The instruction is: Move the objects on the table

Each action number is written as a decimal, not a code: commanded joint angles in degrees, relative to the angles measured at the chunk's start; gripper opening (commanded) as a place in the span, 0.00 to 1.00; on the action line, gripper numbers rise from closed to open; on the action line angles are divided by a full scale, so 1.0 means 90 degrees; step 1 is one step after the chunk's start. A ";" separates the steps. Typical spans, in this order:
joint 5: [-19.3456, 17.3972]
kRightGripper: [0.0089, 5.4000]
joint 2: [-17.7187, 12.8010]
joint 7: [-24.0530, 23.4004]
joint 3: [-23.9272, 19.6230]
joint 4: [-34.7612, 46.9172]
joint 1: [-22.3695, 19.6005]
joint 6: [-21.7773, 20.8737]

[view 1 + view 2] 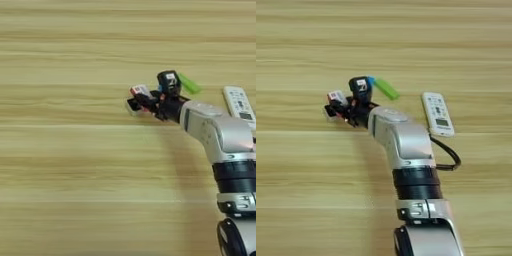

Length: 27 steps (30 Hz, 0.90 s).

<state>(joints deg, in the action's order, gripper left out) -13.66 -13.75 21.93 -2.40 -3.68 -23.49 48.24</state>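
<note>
The black fingers (pixel 141 101) are reaching leftward at the end of the silver forearm (pixel 398 137), against the red-edged white packet (pixel 140 91); whether they are gripping it, I cannot tell. The packet is seen against the light wooden desk (pixel 65 160), about mid-height in the views. Just right of it, a green stick (pixel 386 88) is lying tilted. Further right, a white remote (pixel 437 113) is resting, whole only in the right eye view, where a black cable (pixel 450 155) is also looping.
</note>
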 commanded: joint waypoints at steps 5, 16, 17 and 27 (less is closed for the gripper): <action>0.0073 0.39 -0.0036 0.0003 0.0114 -0.0085 -0.0626 -0.0372; 0.0145 0.39 -0.0017 0.0005 0.0150 -0.0430 -0.0768 -0.0573; 0.0148 0.39 -0.0017 0.0003 0.0147 -0.0446 -0.0776 -0.0581; 0.0240 0.39 -0.0013 -0.0059 0.0142 -0.0805 -0.0926 -0.0819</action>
<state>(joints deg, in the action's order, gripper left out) -12.06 -13.08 21.89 -0.55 -12.19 -26.53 44.23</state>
